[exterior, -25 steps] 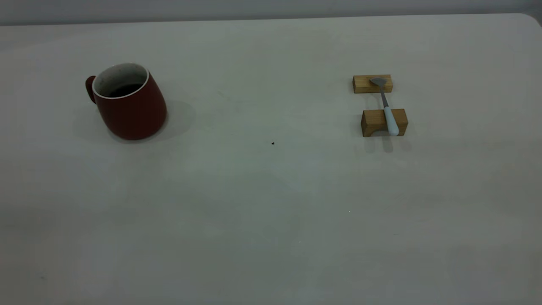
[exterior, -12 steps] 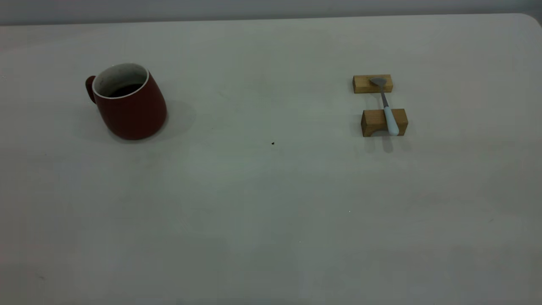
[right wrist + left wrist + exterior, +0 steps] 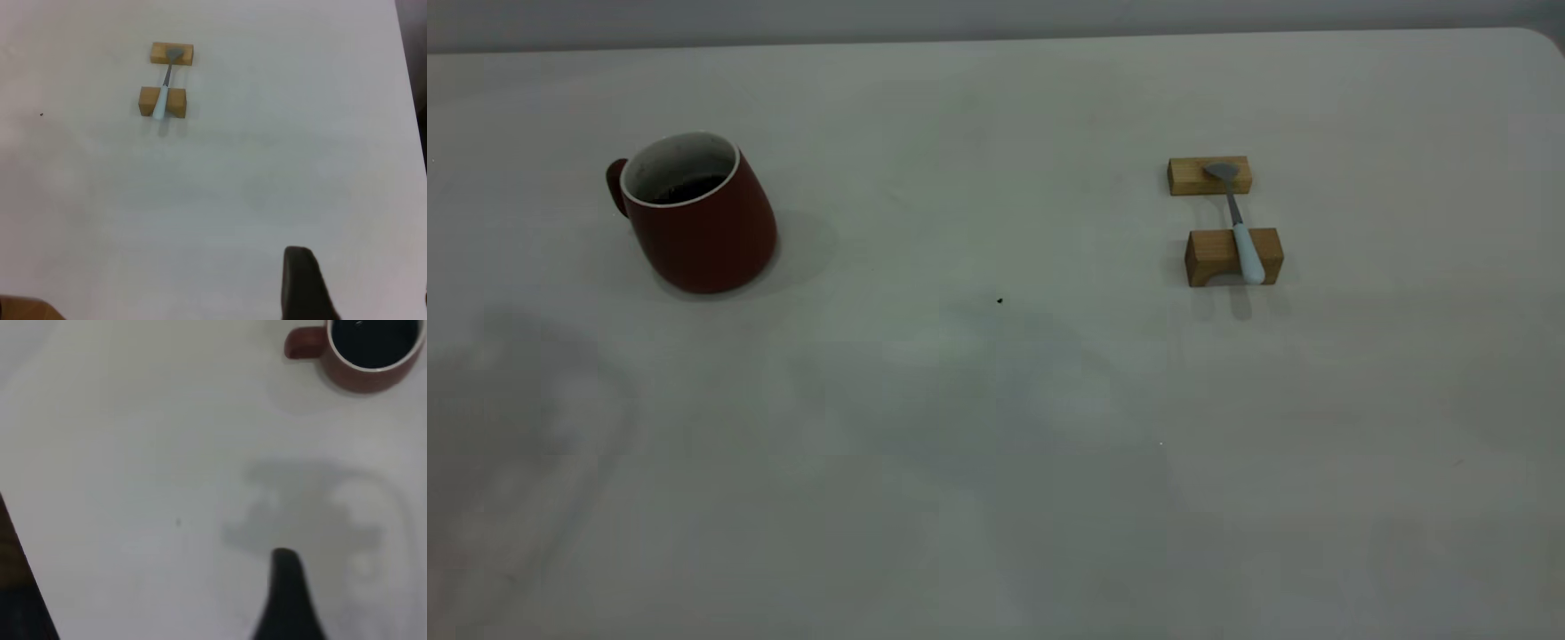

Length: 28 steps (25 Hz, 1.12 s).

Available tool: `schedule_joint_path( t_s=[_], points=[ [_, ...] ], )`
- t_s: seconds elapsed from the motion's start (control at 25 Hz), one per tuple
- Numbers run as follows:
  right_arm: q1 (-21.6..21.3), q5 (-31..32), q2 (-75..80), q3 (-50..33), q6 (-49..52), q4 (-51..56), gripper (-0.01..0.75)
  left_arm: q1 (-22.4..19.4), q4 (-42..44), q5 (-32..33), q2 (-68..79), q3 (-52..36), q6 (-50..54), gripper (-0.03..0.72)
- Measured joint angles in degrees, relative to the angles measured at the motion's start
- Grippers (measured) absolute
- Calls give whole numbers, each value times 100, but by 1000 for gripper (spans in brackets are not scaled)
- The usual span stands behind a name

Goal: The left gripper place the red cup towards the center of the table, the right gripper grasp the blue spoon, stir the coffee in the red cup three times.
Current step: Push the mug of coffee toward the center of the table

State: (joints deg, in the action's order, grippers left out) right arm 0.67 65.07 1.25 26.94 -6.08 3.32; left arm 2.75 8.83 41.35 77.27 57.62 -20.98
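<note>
1. The red cup (image 3: 698, 213) is seen standing upright on the left part of the table (image 3: 996, 462) in the exterior view, with its loop handle turned to that view's left and away from the centre.
2. Dark coffee (image 3: 689, 188) is seen inside the cup, below the white rim; in the left wrist view the coffee (image 3: 373, 340) fills the cup's round opening.
3. The blue spoon (image 3: 1238, 222) is laid across two wooden blocks (image 3: 1233, 256) on the right part of the table, well apart from the cup.
4. The grey bowl of the spoon is rested on the farther block and the pale handle on the nearer block, with the handle end jutting just past it.
5. A tiny dark speck (image 3: 1000, 301) is seen on the bare table between the cup and the blocks.
6. Neither arm is shown in the exterior view; only soft shadows are cast on the near part of the table.
7. Of the left end effector (image 3: 287, 600) only one dark finger is shown in the left wrist view, above bare table and well apart from the cup (image 3: 363, 353); whether it is wide or narrow cannot be told.
8. Of the right end effector (image 3: 303, 283) only one dark finger is likewise shown, well apart from the spoon (image 3: 164, 93) and blocks (image 3: 162, 101); its opening cannot be told, and nothing is seen held.
</note>
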Motion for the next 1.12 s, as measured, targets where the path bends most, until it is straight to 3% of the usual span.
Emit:
schedule_joint_path(
  t_s=[0.16, 0.36, 0.64, 1.12],
  points=[
    [0, 0, 0, 0, 0, 0, 472, 0, -53, 119, 1324, 753, -1250, 675],
    [0, 0, 0, 0, 0, 0, 472, 0, -235, 287, 2464, 1473, -2822, 635],
    [0, 0, 0, 0, 0, 0, 472, 0, -207, 66, 3297, 1802, -4862, 596],
    [0, 0, 0, 0, 0, 0, 472, 0, 174, 128, 4937, 3007, -5596, 653]
  ],
)
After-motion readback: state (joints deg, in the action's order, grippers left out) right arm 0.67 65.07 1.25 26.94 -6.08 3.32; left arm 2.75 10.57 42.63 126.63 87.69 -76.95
